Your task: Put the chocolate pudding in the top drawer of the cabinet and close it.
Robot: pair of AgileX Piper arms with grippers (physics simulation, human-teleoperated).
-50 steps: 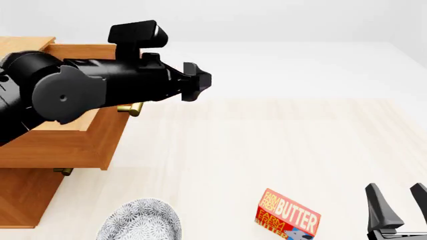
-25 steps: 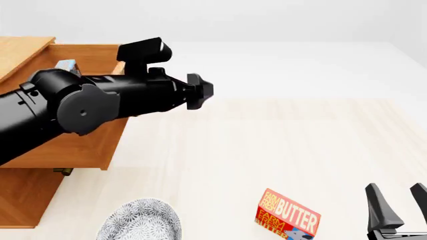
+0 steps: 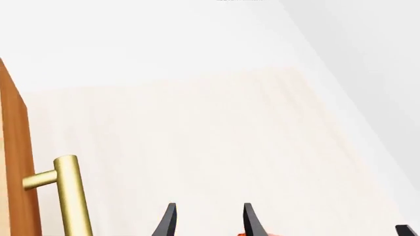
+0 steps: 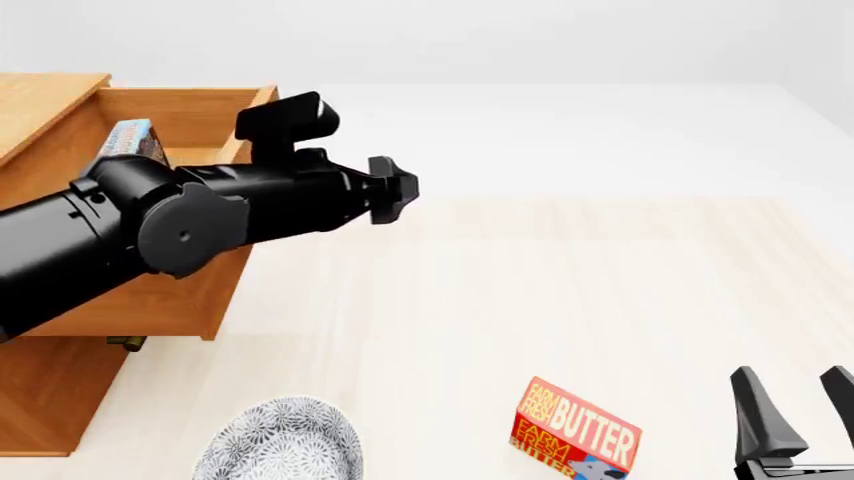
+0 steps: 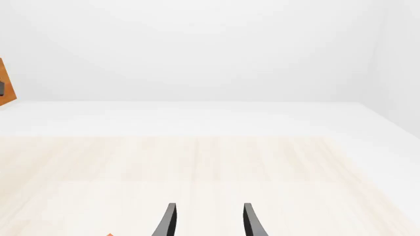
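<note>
The light-wood cabinet (image 4: pixel 40 395) stands at the left with its top drawer (image 4: pixel 174 295) pulled out. The chocolate pudding (image 4: pixel 130 140), a small box with a light blue face, stands inside the drawer near its back left. My left arm lies across the drawer's front, and my left gripper (image 4: pixel 394 188) is past the drawer's right side, above the table. In the left wrist view this gripper (image 3: pixel 208 221) is open and empty, with the drawer's brass handle (image 3: pixel 68 196) beside it. My right gripper (image 4: pixel 801 400) is open and empty at the near right, also shown open (image 5: pixel 208 221) in its wrist view.
A red-and-orange butter box (image 4: pixel 577 432) lies on the table near the front, left of the right gripper. A patterned grey plate (image 4: pixel 280 445) sits at the front, right of the cabinet. The lower drawer's handle (image 4: pixel 127 342) peeks out under the open drawer.
My left arm has dropped lower, so the pudding box in the drawer now shows. The right gripper has not moved.
</note>
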